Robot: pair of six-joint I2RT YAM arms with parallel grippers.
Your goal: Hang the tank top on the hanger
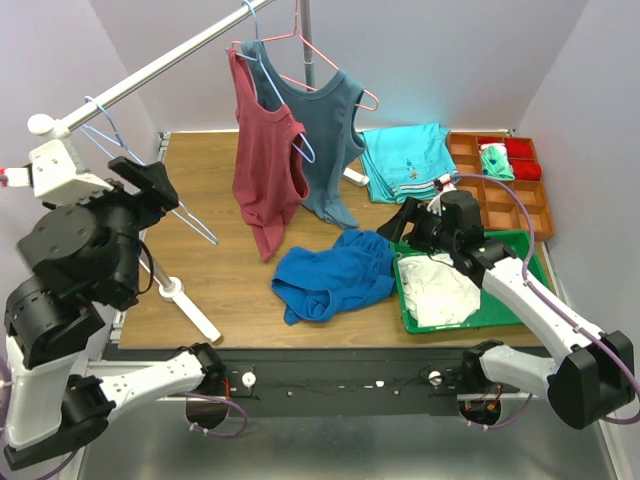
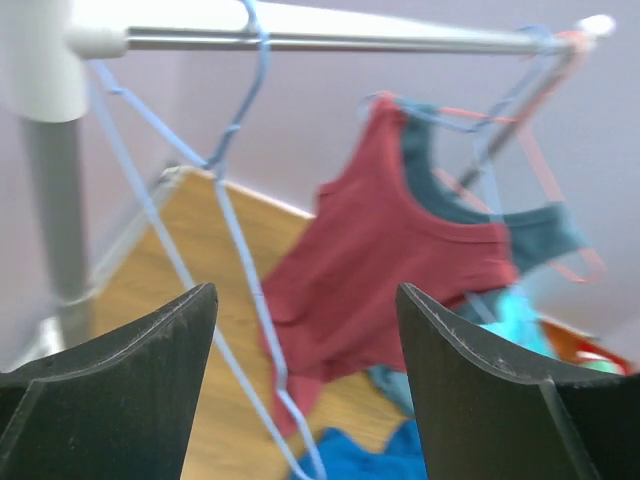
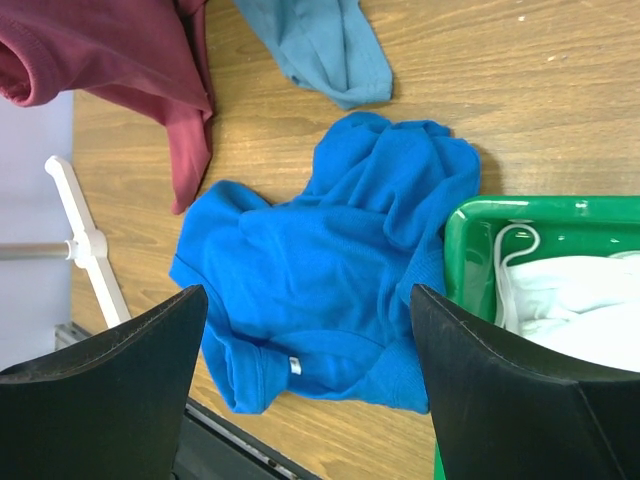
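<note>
Tank top (image 1: 333, 275) crumpled, royal blue.

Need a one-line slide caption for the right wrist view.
Open right claw poised over the crumpled blue tank top beside the green tray.

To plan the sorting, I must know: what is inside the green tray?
White fabric lies in the green tray. Whatever is beneath that fabric is covered and cannot be seen.
</note>
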